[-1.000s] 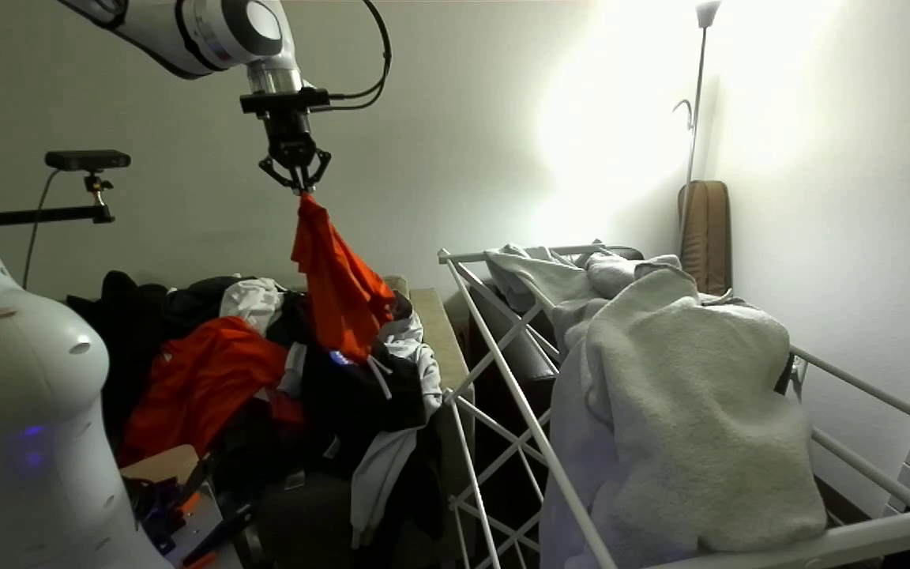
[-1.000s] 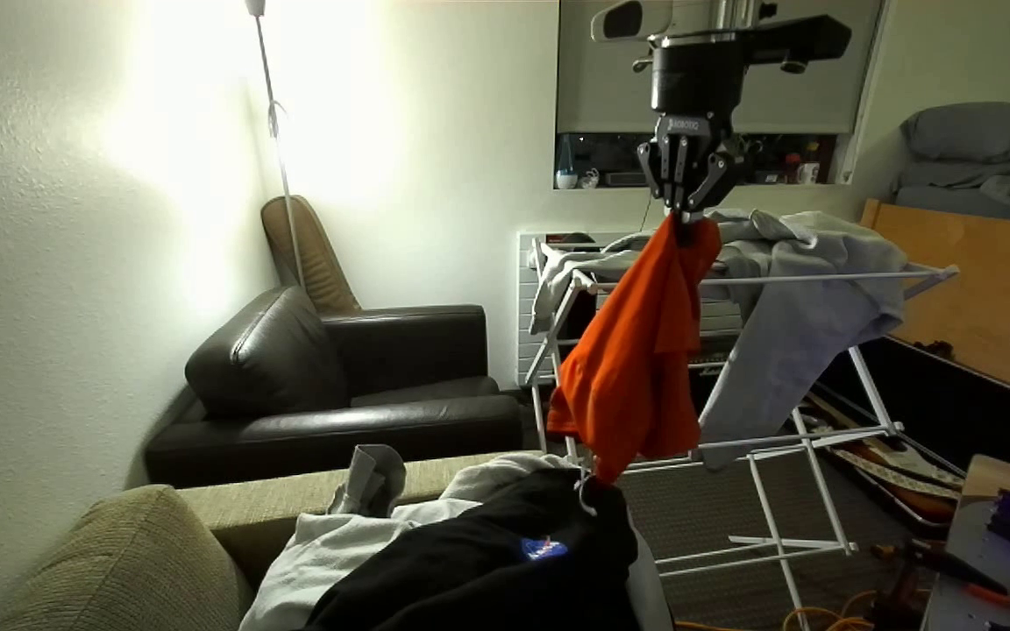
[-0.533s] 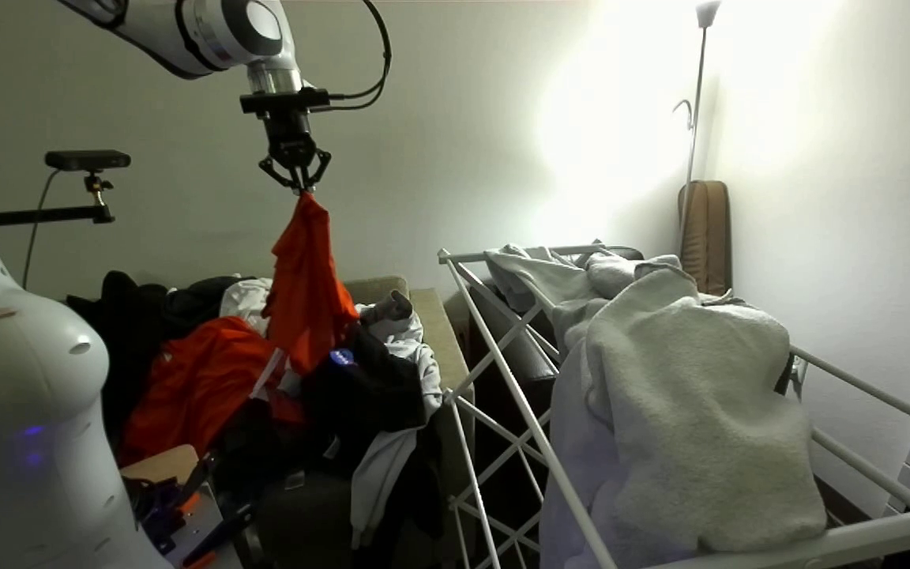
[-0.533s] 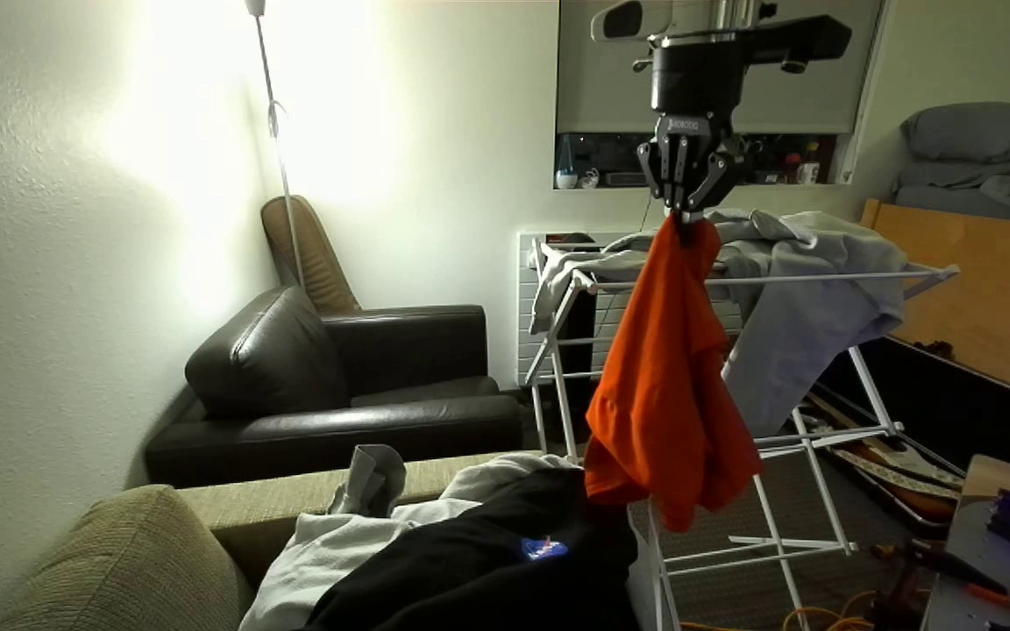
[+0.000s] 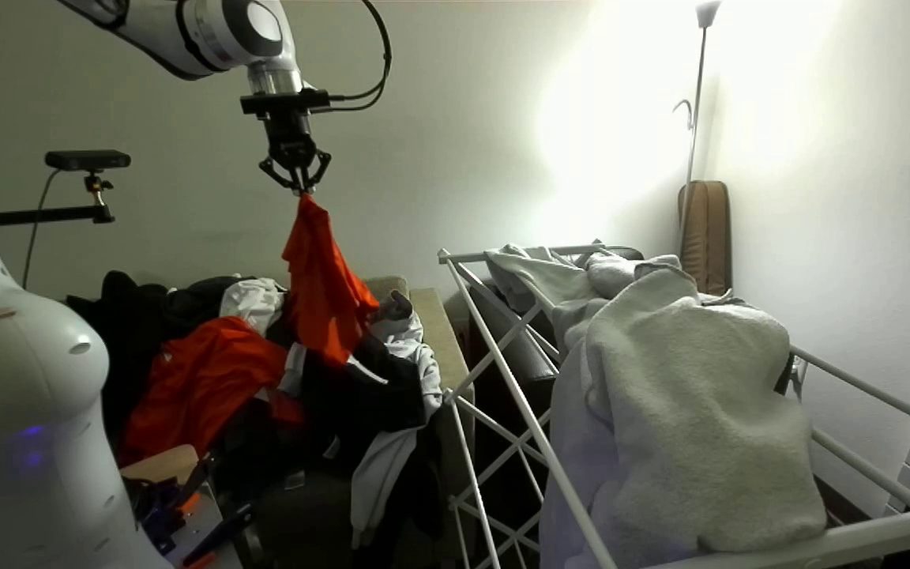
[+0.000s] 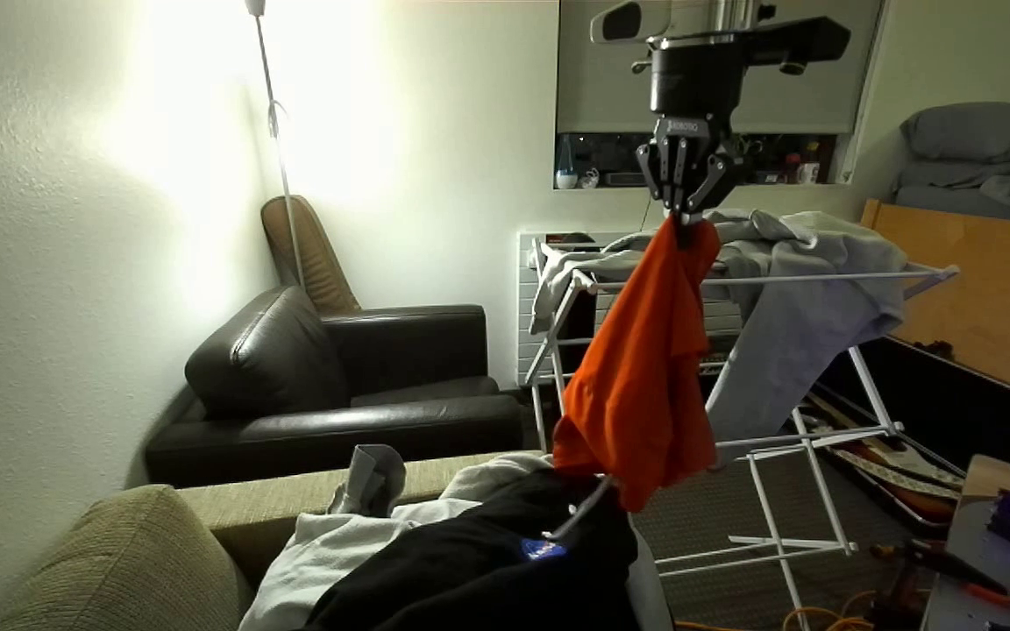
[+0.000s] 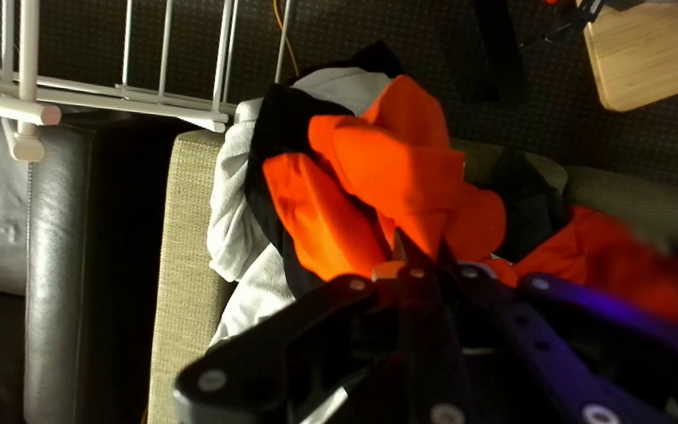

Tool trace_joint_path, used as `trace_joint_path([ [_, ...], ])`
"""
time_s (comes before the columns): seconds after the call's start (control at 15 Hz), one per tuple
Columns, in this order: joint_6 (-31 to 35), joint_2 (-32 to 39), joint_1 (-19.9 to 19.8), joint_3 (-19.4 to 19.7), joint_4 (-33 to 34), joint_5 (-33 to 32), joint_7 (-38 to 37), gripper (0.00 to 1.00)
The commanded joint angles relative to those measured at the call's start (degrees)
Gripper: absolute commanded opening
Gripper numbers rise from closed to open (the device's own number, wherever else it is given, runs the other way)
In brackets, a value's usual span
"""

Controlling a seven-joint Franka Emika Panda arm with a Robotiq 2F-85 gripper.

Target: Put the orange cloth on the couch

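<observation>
My gripper (image 5: 302, 190) is shut on the top of the orange cloth (image 5: 325, 284), which hangs down in loose folds. Both exterior views show this grip, with the gripper (image 6: 682, 215) above the cloth (image 6: 645, 377). In the wrist view the fingertips (image 7: 424, 253) pinch the cloth (image 7: 398, 165). The cloth hangs over the end of the beige couch (image 5: 435, 332), which also shows in the other views (image 6: 119, 561) (image 7: 183, 235). I cannot tell whether its lower edge touches the clothes beneath. A white cord dangles from its lower end.
Another orange garment (image 5: 202, 379) and a black garment with a blue logo (image 6: 505, 561) lie in a clothes pile on the couch. A white drying rack (image 5: 502, 371) with grey fabric (image 5: 684, 411) stands beside it. A dark leather armchair (image 6: 408, 350) is behind.
The arm and gripper have stayed almost still, shut on the cloth. The hanging cloth swung toward the robot base, then back toward the couch's arm end.
</observation>
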State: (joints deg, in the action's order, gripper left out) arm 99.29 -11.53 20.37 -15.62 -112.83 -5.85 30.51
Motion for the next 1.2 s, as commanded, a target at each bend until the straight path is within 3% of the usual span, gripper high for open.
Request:
trace_joint_path([
  [0.0, -0.2, 2.0, 0.4, -1.2, 2.2, -0.5, 0.8, 0.01],
  [0.67, -0.3, 15.5, 4.7, -8.6, 15.2, -6.9, 1.2, 0.01],
  [1.13, -0.5, 25.7, 9.2, -11.0, 25.8, -14.3, 1.4, 0.01],
])
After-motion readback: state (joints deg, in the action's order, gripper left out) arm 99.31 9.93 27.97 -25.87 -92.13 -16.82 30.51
